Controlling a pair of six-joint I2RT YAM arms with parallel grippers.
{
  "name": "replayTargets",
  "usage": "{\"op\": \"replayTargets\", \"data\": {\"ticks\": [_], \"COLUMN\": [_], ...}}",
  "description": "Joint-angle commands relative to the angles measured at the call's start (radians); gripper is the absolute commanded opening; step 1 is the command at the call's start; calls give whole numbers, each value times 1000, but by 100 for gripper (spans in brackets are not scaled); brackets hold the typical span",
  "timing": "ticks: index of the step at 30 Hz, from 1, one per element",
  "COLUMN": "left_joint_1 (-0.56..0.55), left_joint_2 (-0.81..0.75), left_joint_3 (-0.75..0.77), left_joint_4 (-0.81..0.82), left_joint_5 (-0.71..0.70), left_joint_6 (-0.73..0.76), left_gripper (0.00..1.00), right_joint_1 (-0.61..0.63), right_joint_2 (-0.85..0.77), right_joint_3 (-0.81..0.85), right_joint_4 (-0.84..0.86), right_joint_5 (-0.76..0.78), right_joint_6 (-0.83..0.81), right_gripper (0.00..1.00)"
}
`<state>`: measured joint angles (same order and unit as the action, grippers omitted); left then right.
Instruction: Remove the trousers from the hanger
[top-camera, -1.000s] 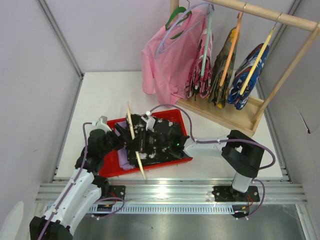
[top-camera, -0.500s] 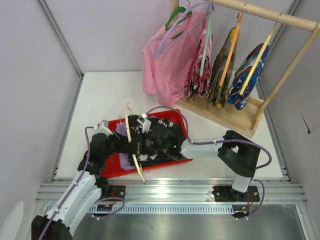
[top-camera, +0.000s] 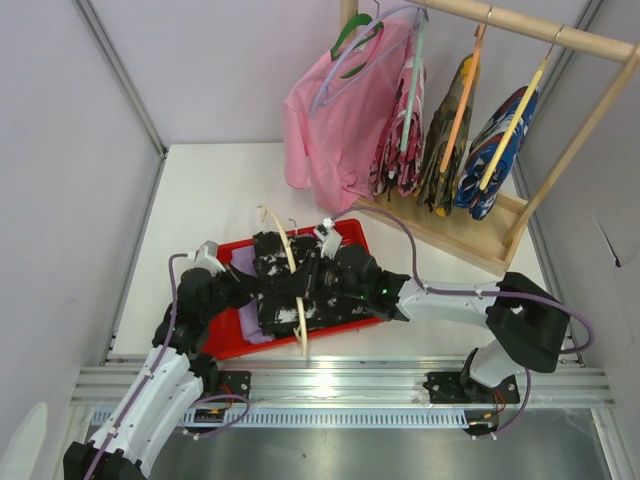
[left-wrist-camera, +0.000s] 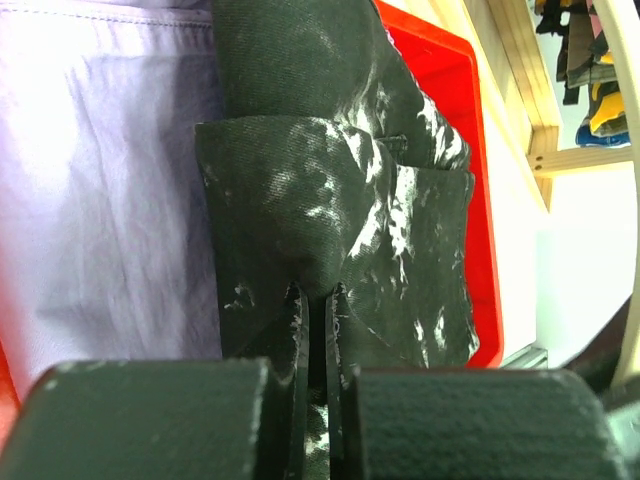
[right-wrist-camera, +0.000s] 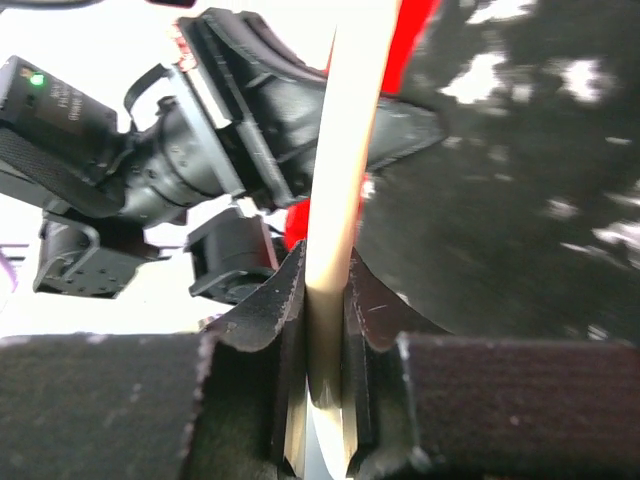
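Right, near end first: left hand (left-wrist-camera: 318, 300) is pinched almost closed on a fold of the black speckled trousers (left-wrist-camera: 300, 180). Right hand (right-wrist-camera: 322, 290) is clamped tight on the cream wooden hanger (right-wrist-camera: 352, 130), bar seated between its fingers. Both sit over the red tray (top-camera: 222, 338), about 6 o'clock on the worktop (top-camera: 200, 190). Black pair is bunched mid-tray, lying over the lavender trousers (left-wrist-camera: 110, 200), which show at the tray's 9 o'clock side. Hanger runs roughly 12-to-6 across the black cloth. Can't tell whether the cloth is draped over its bar or just lies under it. My read: the step is pulling hanger and cloth apart. To do it well, the left hand anchors the cloth low in the tray. The right hand draws the hanger sideways, across its own axis, towards 3, lifting slightly so the hook doesn't snag. Go slow, a thin pinch may slip. Don't drag the lavender pair out. Far off at 1–2 o'clock: wooden rack (top-camera: 450, 228) with pink shirt (top-camera: 335, 130) and other garments, leave alone.
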<state>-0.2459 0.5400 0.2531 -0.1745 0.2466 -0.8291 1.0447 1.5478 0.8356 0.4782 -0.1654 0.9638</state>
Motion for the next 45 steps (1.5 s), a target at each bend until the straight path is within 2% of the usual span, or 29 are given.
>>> {"op": "replayTargets", "data": {"ticks": [1, 10, 14, 15, 16, 17, 18, 20, 21, 25, 28, 31, 34, 41, 45], "left_joint_1": [13, 14, 14, 14, 14, 13, 13, 11, 10, -13, -72, -95, -98, -99, -98], "left_joint_2": [15, 18, 23, 31, 46, 52, 52, 28, 20, 11, 0, -55, -136, -323, -370], "left_joint_3": [21, 35, 72, 101, 122, 165, 204, 238, 288, 359, 420, 460, 437, 308, 272], "left_joint_4": [-134, -135, -131, -143, -161, -190, -245, -298, -343, -447, -536, -572, -563, -603, -625], "left_joint_5": [13, -6, 60, 71, 80, 77, 62, 34, 5, -53, -148, -136, -89, -127, -107], "left_joint_6": [53, 58, 93, 120, 134, 149, 177, 196, 205, 190, 150, 87, -48, -476, -602], "left_gripper": [0, 0, 1, 8, 37, 52, 74, 86, 99, 99, 98, 97, 97, 97, 97], "right_joint_1": [-46, -67, -75, -75, -77, -75, -75, -77, -77, -77, -74, -71, -58, -5, 9], "right_joint_2": [-109, -141, -138, -134, -130, -126, -120, -98, -75, -13, 20, 52, 72, 106, 120], "right_joint_3": [-15, 3, 8, 10, 11, 16, 17, 31, 37, 66, 72, 88, 99, 77, 57], "right_joint_4": [-56, -185, -208, -205, -196, -187, -156, -124, -90, 9, 94, 140, 171, 283, 335], "right_joint_5": [156, 150, 129, 126, 122, 113, 106, 75, 63, -15, -55, -68, -65, -25, -14], "right_joint_6": [-105, -194, -203, -201, -192, -185, -177, -142, -131, -57, -25, -4, -4, 0, -4], "right_gripper": [0, 0, 0, 0, 0, 0, 0, 0, 0, 0, 0, 0, 0, 0, 0]}}
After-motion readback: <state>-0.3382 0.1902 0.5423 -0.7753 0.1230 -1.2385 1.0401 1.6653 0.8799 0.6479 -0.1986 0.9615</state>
